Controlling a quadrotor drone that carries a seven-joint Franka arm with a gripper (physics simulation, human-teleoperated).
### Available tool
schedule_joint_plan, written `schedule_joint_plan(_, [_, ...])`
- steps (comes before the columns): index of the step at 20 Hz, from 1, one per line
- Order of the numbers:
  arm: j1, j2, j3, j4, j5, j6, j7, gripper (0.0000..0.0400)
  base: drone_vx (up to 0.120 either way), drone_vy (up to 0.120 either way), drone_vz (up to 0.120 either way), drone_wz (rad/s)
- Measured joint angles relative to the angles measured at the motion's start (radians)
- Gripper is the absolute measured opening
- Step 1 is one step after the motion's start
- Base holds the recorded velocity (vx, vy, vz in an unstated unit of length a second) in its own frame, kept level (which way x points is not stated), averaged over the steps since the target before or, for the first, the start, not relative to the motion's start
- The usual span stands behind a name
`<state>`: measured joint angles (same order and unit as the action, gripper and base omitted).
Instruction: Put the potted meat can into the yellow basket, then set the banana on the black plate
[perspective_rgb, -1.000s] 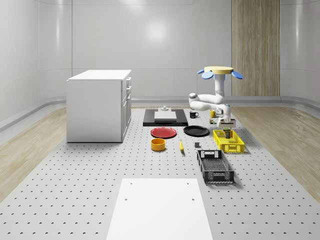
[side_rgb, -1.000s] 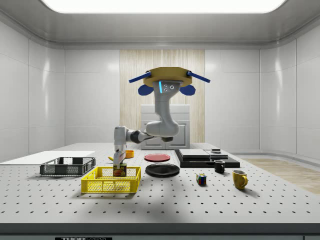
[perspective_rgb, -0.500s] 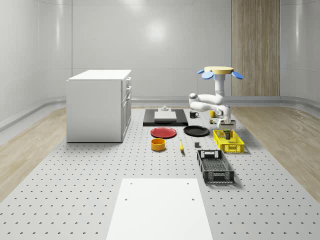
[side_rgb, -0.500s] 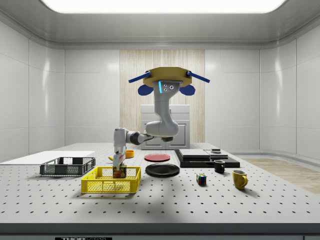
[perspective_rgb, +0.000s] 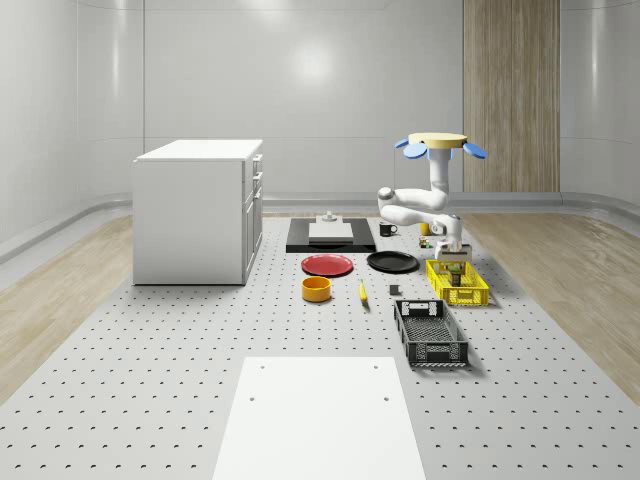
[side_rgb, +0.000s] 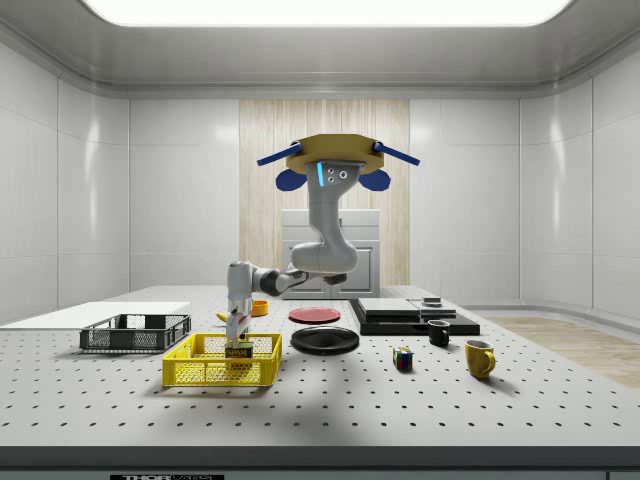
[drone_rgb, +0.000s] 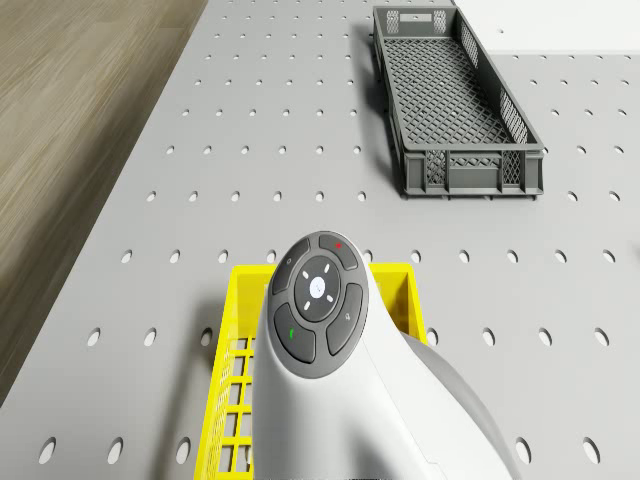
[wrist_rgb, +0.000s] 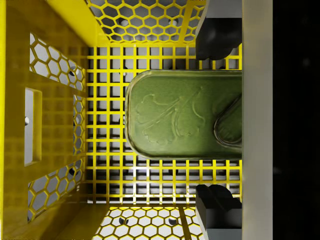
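The potted meat can (wrist_rgb: 180, 117), green-topped, rests on the floor of the yellow basket (wrist_rgb: 55, 55), and stands upright in that basket (side_rgb: 205, 372) in the side view (side_rgb: 239, 352). My gripper (wrist_rgb: 217, 120) is open straight above it, one finger (wrist_rgb: 216, 35) on each side with a gap to the can. Seen from the side, the gripper (side_rgb: 236, 322) is just over the basket rim. The drone (perspective_rgb: 437, 143) hovers above the table behind the basket (perspective_rgb: 457, 283). The banana (perspective_rgb: 362, 291) lies on the table, short of the black plate (perspective_rgb: 392, 262).
A dark mesh crate (perspective_rgb: 430, 332) sits in front of the basket. A red plate (perspective_rgb: 328, 265) and an orange bowl (perspective_rgb: 316, 289) lie left of the banana. A white cabinet (perspective_rgb: 198, 210) stands at the left. Two mugs (side_rgb: 479, 358) and a cube (side_rgb: 402, 358) sit beyond the black plate.
The gripper has come down with the can and let go of it. The can now stands on the basket floor. The drone has stayed in place.
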<state>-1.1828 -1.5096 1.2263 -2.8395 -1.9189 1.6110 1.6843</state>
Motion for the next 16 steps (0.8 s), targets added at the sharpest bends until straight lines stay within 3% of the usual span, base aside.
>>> schedule_joint_plan(8, [0.003, 0.001, 0.013, -0.004, 0.015, -0.004, 0.0, 0.0397, 0.0, 0.0, 0.12, 0.0])
schedule_joint_plan(11, [0.003, 0.0, 0.014, -0.004, 0.016, -0.004, 0.0, 0.0398, 0.107, -0.107, 0.093, 0.0])
schedule_joint_plan(16, [0.003, 0.0, 0.015, -0.004, 0.017, -0.004, 0.0, 0.04, 0.12, -0.12, 0.0, 0.0])
